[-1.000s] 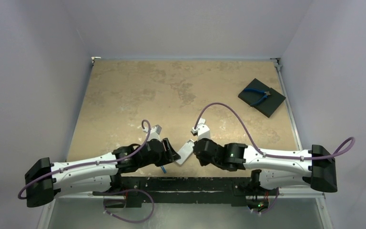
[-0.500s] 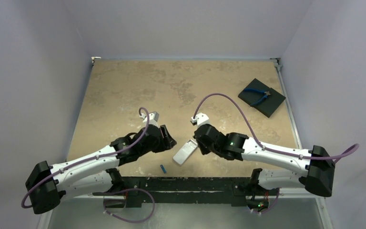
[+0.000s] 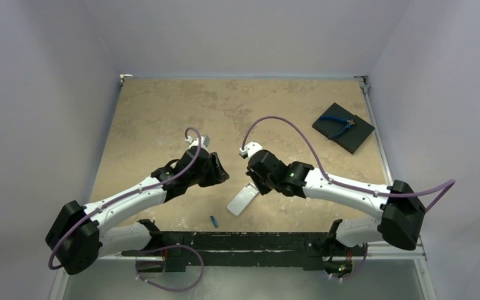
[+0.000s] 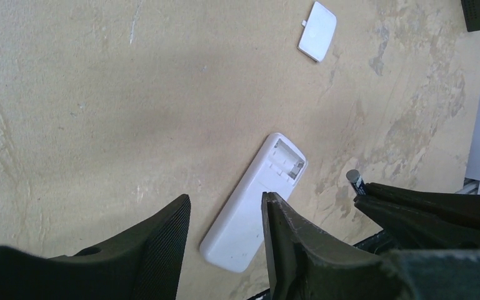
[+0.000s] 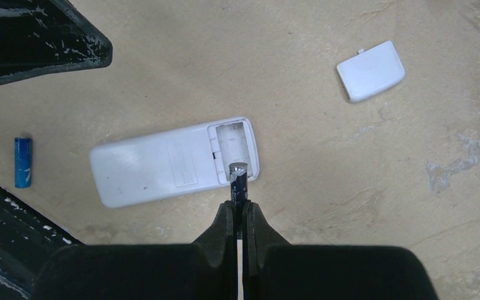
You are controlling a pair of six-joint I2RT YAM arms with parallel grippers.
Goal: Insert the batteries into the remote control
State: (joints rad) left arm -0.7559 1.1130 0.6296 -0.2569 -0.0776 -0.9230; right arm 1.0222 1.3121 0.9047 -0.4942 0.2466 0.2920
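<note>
dark grey battery (image 5: 238, 180) sat clamped between the tight jaws of the right gripper (image 5: 238, 205), its capped end poking out over the open compartment (image 5: 232, 142) of the white remote control (image 5: 156, 165). the remote lay back up on the tan table (image 5: 162, 62). the left gripper (image 4: 226, 201), jaws apart and empty, had drawn back from the remote since a second before. this uncovered the blue battery (image 5: 23, 162) near the table's front edge. the cover (image 5: 370, 70) lay well apart.
</note>
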